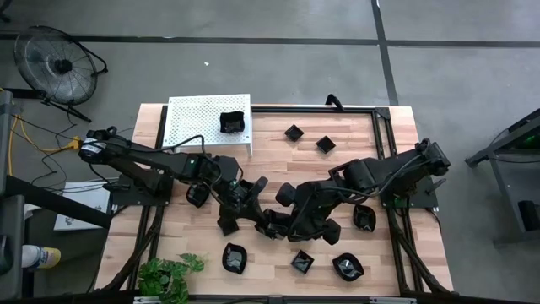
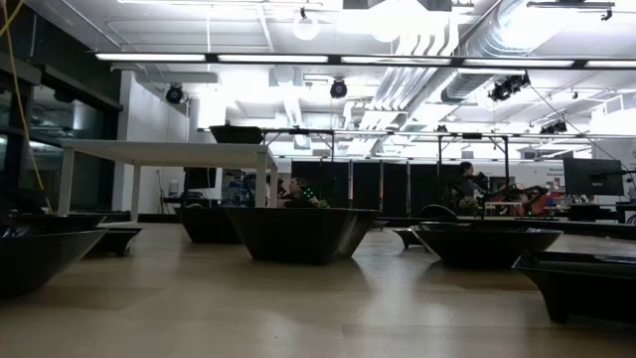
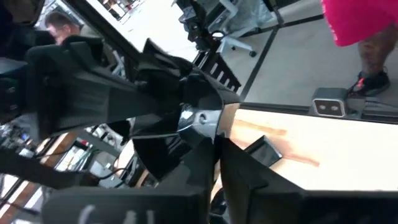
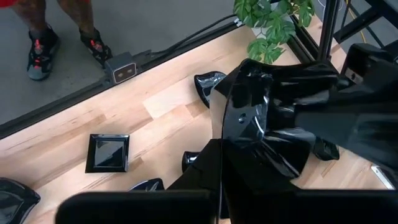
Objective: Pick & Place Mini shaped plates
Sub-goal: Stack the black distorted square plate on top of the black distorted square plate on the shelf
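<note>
pale wood makes up the table [image 1: 354, 160] under me, and it is the biggest thing here, with my two dark arms reaching in from either side and meeting near its middle. at the far left corner stands the white perforated shelf [image 1: 198, 118], with one mini shaped plate [image 1: 231, 122] sitting on top of it. a green plant [image 1: 167, 275] sits at the near left edge. the other black plates are scattered: two small ones [image 1: 294, 133] lie on the far side near the middle, well apart from my arms, three lie along the near edge [image 1: 234, 257], and one more [image 1: 364, 217] rests just beside my right arm. my left gripper [image 1: 253, 198] and my right gripper [image 1: 283, 211] come together over the middle of the table, both on one glossy black plate [image 4: 249, 115] held between them. in my right wrist view my right fingers are closed on that plate's edge, and my other gripper grips it from the far side; in my left wrist view my left fingers are pinched nearly together on the same dish. a square plate [image 4: 107, 152] lies flat on the wood below. a person's legs [image 4: 59, 25] stand on the floor beyond the table.
</note>
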`<action>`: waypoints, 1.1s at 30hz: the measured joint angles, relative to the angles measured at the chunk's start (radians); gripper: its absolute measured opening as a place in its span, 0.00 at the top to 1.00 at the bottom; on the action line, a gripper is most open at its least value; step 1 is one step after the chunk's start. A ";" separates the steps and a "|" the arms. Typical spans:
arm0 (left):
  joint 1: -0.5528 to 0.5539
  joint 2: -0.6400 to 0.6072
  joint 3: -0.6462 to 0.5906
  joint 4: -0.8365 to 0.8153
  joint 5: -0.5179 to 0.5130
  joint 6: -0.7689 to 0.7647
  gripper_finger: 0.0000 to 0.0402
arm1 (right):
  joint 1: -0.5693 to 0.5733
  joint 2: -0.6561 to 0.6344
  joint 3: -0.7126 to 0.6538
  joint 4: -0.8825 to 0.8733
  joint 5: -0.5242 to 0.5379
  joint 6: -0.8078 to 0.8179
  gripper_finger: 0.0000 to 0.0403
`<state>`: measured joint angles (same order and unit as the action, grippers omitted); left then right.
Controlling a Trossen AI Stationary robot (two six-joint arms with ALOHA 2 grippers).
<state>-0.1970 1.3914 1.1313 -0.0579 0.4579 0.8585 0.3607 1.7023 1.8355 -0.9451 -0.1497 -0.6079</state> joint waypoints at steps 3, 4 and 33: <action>0.000 0.000 0.000 -0.002 0.028 0.000 0.99 | 0.000 0.000 0.000 0.010 0.000 0.000 1.00; 0.000 0.000 0.000 -0.001 0.033 0.000 0.99 | 0.000 0.000 0.000 0.014 0.000 0.000 1.00; 0.000 0.000 0.000 0.009 0.025 0.008 1.00 | 0.000 -0.011 0.000 0.044 0.117 0.259 0.48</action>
<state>-0.1967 1.3914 1.1316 -0.0486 0.4824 0.8663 0.3607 1.6915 1.8355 -0.9007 -0.0330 -0.3485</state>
